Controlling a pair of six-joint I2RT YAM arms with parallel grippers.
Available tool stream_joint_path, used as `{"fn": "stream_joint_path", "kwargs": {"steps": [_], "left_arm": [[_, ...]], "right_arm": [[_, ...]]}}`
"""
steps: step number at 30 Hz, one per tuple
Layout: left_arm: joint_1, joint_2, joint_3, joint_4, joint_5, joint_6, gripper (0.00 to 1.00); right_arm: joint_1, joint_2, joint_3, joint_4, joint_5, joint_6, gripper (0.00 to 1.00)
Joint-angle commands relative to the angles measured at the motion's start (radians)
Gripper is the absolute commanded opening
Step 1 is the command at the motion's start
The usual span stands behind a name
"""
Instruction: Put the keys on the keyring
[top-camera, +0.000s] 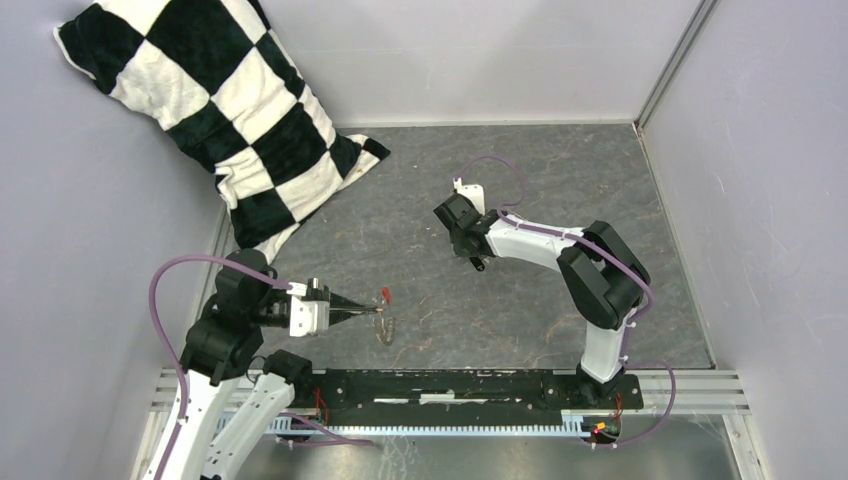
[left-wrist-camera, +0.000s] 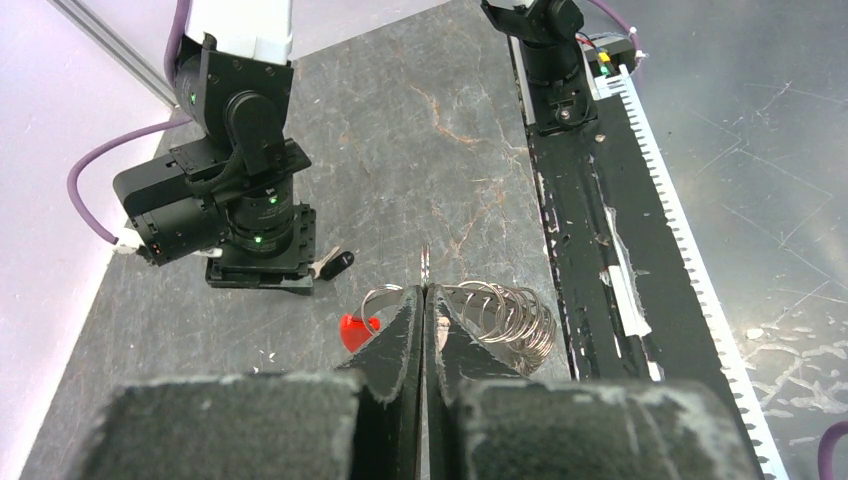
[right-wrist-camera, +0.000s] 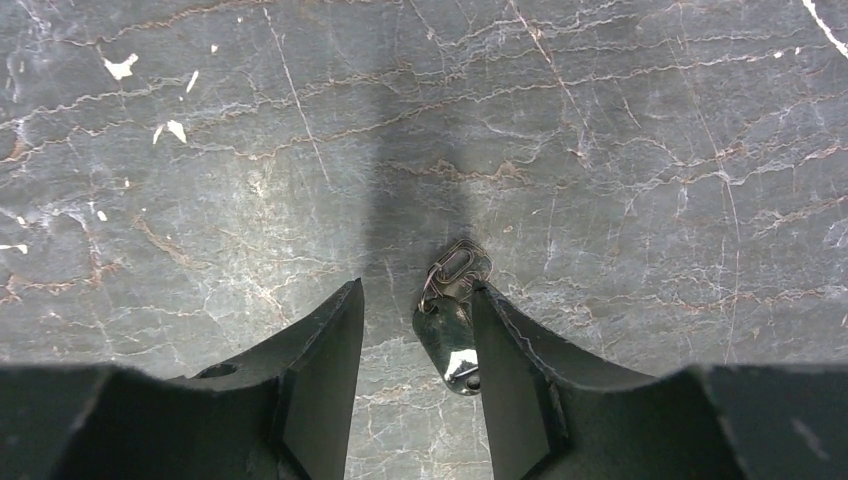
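Observation:
My left gripper (top-camera: 372, 310) is shut on the keyring (top-camera: 385, 328), a thin silvery loop that it holds well above the table. In the left wrist view the jaws (left-wrist-camera: 423, 290) pinch the loop, with several silvery rings (left-wrist-camera: 505, 315) strung to the right and the red tag (left-wrist-camera: 355, 328) hanging to the left. My right gripper (top-camera: 470, 252) points down at mid-table and is open. In the right wrist view the small black-headed key (right-wrist-camera: 448, 335) lies between the fingers (right-wrist-camera: 416, 290), close against the right finger. The key also shows in the left wrist view (left-wrist-camera: 335, 263).
A black-and-white checkered pillow (top-camera: 230, 110) leans in the far left corner. Grey walls close in the dark marbled table (top-camera: 560, 180) on three sides. The black base rail (top-camera: 450, 385) runs along the near edge.

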Motion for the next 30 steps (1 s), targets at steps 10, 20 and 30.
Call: {"fn": "stream_joint_path", "kwargs": {"steps": [10, 20, 30], "left_arm": [[0.000, -0.003, 0.028, 0.002, 0.032, 0.024, 0.02], [0.001, 0.005, 0.037, 0.002, 0.037, 0.022, 0.02], [0.000, 0.003, 0.047, 0.002, 0.038, 0.013, 0.02]], "right_arm": [[-0.005, 0.029, 0.026, 0.041, 0.086, -0.051, 0.36], [-0.005, 0.029, -0.001, 0.064, 0.102, -0.077, 0.31], [-0.006, 0.057, -0.009, 0.077, 0.090, -0.074, 0.27]]}}
